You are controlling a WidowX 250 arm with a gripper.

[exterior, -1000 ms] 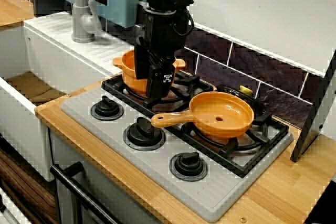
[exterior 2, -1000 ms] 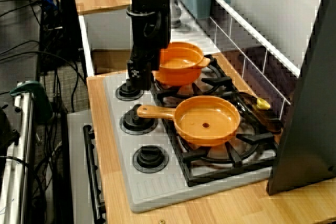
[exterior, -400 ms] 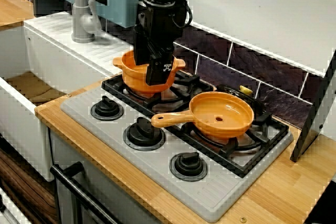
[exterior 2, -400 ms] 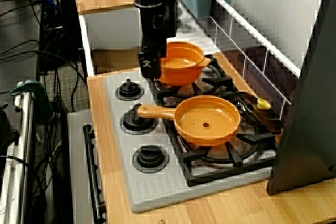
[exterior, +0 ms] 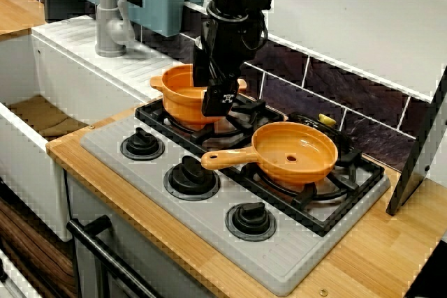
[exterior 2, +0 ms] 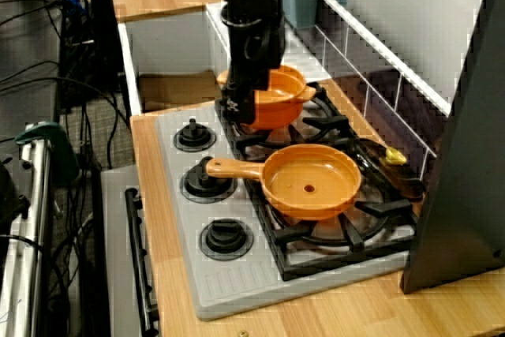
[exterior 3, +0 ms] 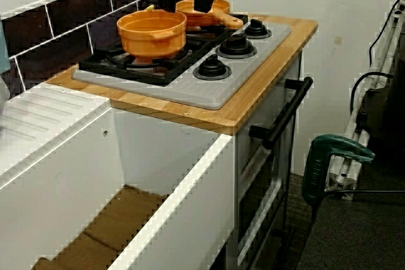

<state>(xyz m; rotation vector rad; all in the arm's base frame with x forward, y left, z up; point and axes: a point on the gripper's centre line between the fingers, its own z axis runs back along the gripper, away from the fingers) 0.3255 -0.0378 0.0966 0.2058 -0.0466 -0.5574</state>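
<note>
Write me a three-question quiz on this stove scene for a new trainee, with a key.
1. True or false: the orange frying pan has food in it.
2. How many black knobs sit along the front of the grey hob? A) two B) three C) five
3. Which vessel is the tool nearest to?

Key
1. False: the pan is empty.
2. B, three.
3. The orange pot with two side handles. The tool hangs at its rim on the side facing the pan. Whether it touches the pot cannot be told.
</note>
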